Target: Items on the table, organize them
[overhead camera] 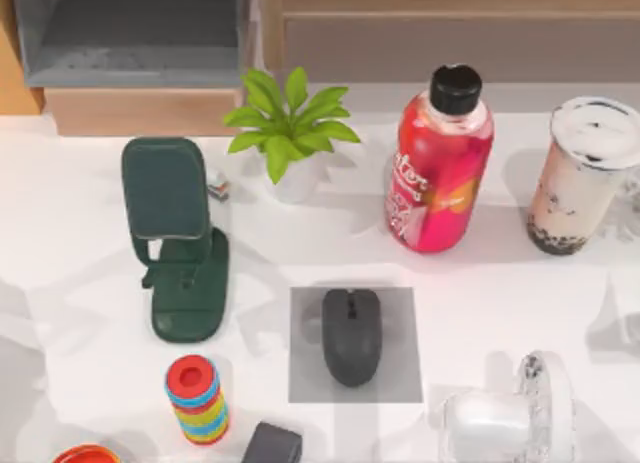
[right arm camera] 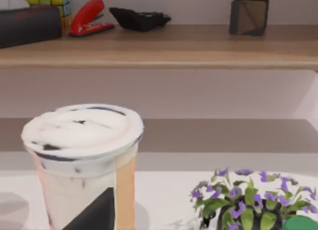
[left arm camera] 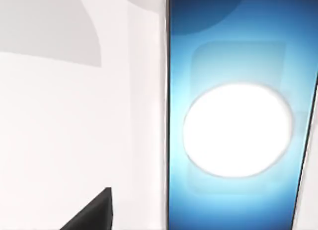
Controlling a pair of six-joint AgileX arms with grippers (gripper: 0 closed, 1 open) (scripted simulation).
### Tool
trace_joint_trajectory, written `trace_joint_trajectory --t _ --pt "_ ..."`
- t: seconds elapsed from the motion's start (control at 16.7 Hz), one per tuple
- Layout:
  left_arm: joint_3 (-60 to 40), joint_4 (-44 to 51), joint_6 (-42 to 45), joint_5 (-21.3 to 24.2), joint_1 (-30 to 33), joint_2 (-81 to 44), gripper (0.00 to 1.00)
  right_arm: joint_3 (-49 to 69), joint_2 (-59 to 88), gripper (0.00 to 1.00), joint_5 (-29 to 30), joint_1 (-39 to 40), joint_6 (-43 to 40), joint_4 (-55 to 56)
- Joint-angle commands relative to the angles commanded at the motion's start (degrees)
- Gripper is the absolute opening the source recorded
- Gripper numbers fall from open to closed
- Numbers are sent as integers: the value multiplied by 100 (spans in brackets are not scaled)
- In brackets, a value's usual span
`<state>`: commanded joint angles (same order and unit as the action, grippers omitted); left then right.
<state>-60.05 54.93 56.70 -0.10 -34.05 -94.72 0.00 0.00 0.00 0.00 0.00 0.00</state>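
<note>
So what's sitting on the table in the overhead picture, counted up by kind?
Drinks: 2, red bottle and milk tea cup
Electronics: 1, mouse
Plants: 1, potted plant
Stands: 1, green stand
Ring stacks: 1, ring stack
Others: at least 3, clear glass container, dark grey object and red-orange round item
Total: at least 9

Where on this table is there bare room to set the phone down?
Bare white tabletop lies at the left, beside the dark green phone stand. Another open strip runs between the grey square mat holding the dark grey mouse and the red drink bottle. The front edge is crowded: stacked colourful rings, clear glass container.
</note>
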Motion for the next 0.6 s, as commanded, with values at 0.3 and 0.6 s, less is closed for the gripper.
trace_joint_trajectory --t 0.3,0.6 --pt "328 -604 -1 8 -22 -311 100 0 0 100 0 0 0 0" --pt "850 -1612 14 10 -29 -786 100 0 0 100 0 0 0 0"
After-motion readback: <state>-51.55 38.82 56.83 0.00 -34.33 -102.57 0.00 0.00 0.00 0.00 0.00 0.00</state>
